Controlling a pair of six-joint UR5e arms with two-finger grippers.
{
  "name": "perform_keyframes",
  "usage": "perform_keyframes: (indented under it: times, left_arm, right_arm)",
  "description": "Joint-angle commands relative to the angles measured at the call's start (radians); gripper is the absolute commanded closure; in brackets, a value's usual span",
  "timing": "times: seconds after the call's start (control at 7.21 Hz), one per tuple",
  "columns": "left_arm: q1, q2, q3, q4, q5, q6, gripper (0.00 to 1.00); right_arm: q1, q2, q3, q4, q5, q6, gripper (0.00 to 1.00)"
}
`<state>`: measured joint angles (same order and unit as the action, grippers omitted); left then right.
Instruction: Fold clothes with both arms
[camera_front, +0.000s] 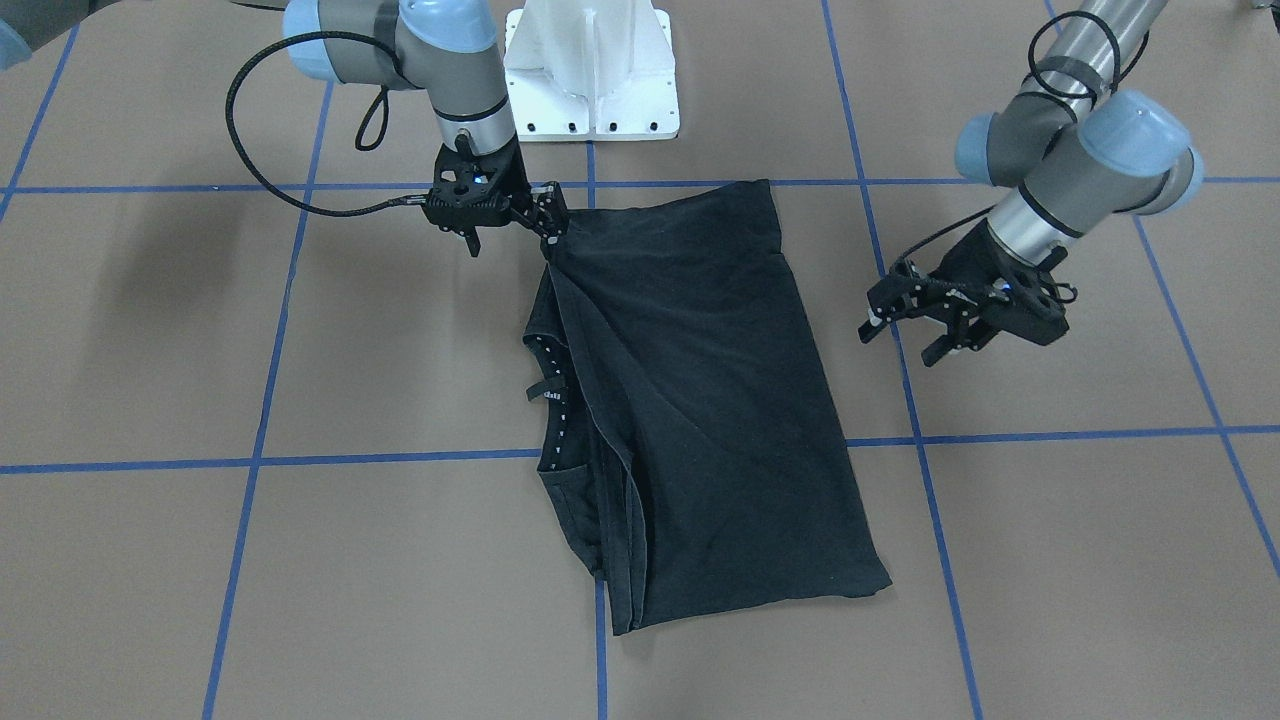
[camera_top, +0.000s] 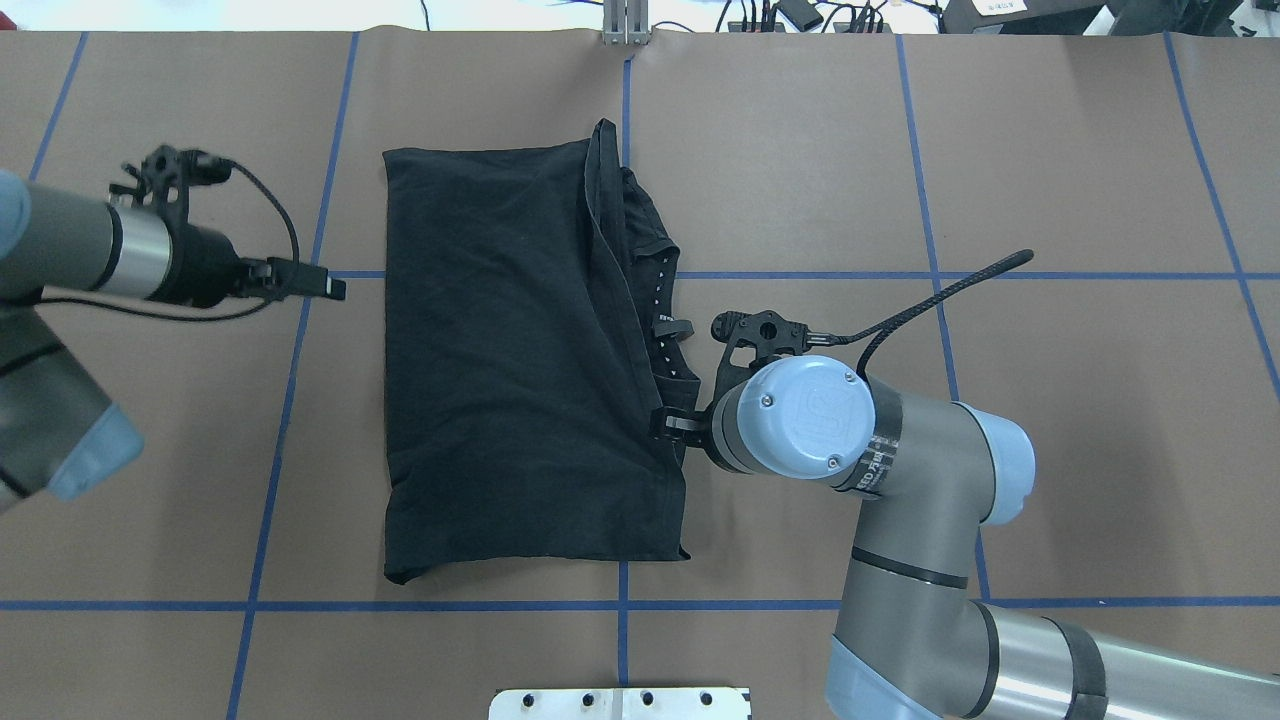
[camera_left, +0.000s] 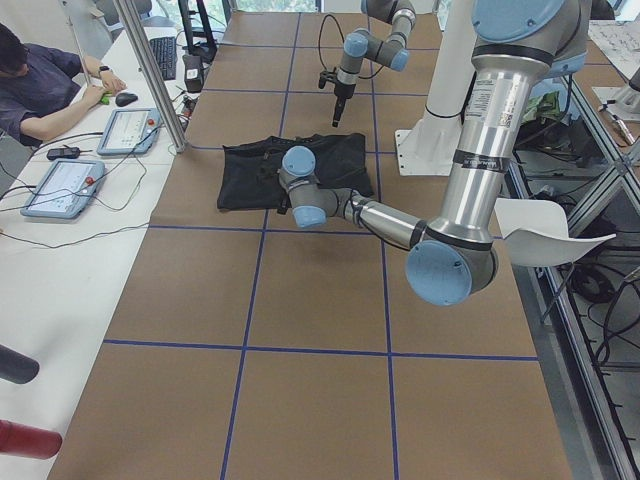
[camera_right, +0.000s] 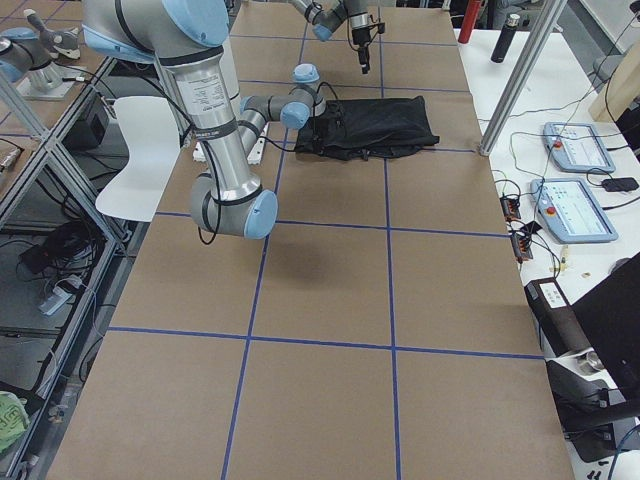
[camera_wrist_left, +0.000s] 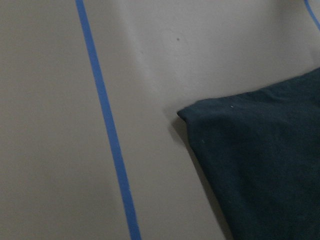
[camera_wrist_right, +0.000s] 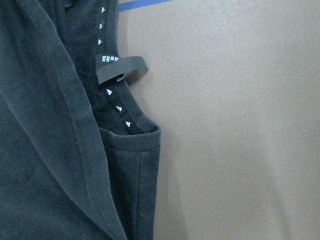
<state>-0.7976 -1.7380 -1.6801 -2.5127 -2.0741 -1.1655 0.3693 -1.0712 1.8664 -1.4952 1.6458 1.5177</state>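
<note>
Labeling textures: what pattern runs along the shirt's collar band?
Small white triangles on black along the collar band; clearest in the right wrist view.

I'm seeing a plain black T-shirt (camera_front: 700, 400) with white triangle marks dotting its collar tape (camera_wrist_right: 114, 98), lying on a brown table (camera_front: 1050, 560) gridded with blue tape lines (camera_front: 250, 462), beside silver-grey arms (camera_top: 930, 600) showing light-blue caps.

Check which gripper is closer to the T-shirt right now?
Right. The right gripper is at the T-shirt, fingertips open above the fabric's corner nearest the robot's base. The left gripper hangs open off the opposite side, clear of the cloth.
</note>
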Motion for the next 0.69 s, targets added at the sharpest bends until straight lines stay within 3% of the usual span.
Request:
perform_keyframes:
  times: [0.0, 0.42, 0.55]
  left_arm:
    - [0.185, 0.093, -0.148, 0.0, 0.151, -0.237, 0.0]
    - [0.426, 0.178, -0.22, -0.038, 0.372, -0.564, 0.0]
    - [0.472, 0.183, -0.219, -0.041, 0.402, -0.635, 0.0]
  right_arm:
    - [0.0, -0.009, 0.02, 0.006, 0.0, 0.082, 0.0]
    - [-0.001, -0.007, 0.027, 0.006, -0.001, 0.084, 0.0]
    - [0.0, -0.007, 0.027, 0.006, -0.001, 0.084, 0.0]
